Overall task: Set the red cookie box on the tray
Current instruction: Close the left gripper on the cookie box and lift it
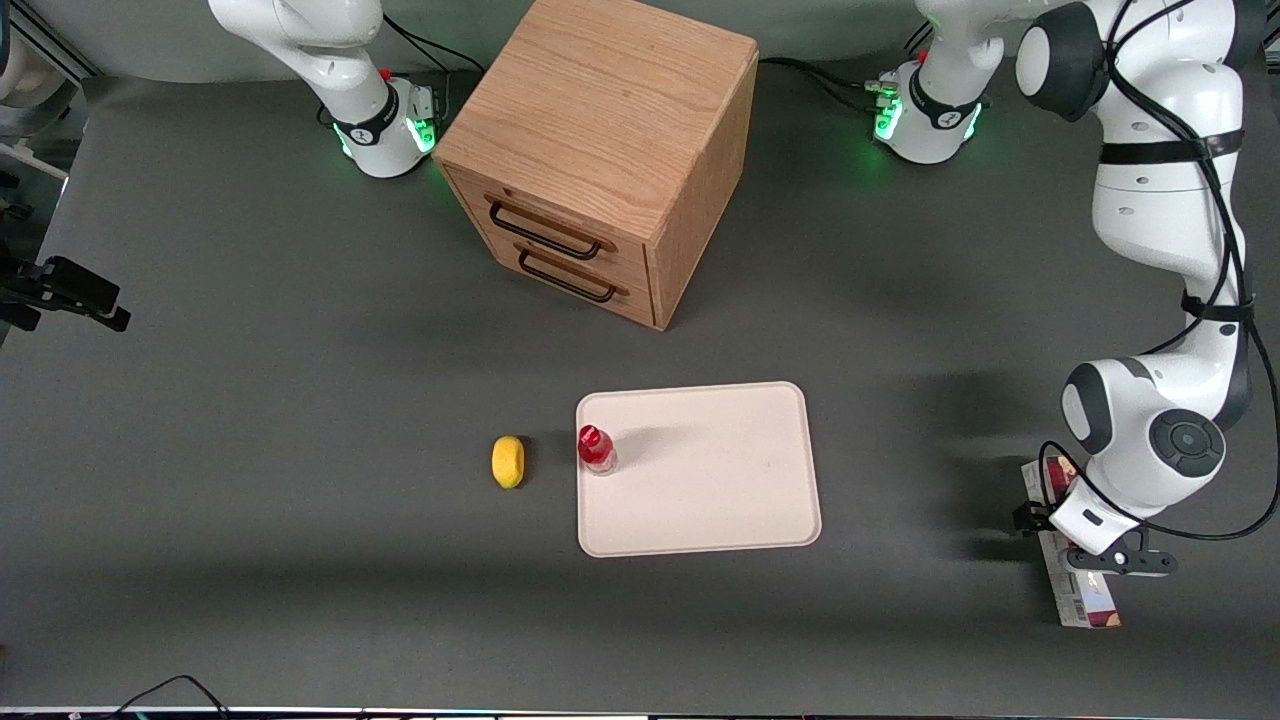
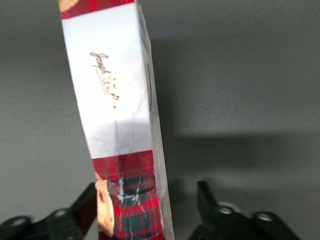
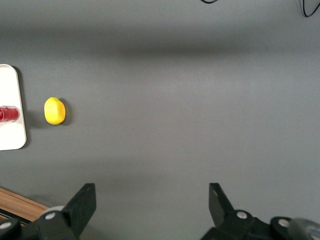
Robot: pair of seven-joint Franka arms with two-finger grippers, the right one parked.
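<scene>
1. The box lies flat on the table, well apart from the tray toward the working arm's end, its long axis running toward the front camera.
2. The gripper straddles it, fingers spread, one touching.

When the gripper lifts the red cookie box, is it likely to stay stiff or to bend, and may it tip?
The red cookie box is a long, thin carton, so it probably stays fairly stiff, though its creased face suggests hard squeezing could dent it. The gripper straddles it open near its middle, so the box may tilt only a little when lifted. It looks light for its size.
</scene>
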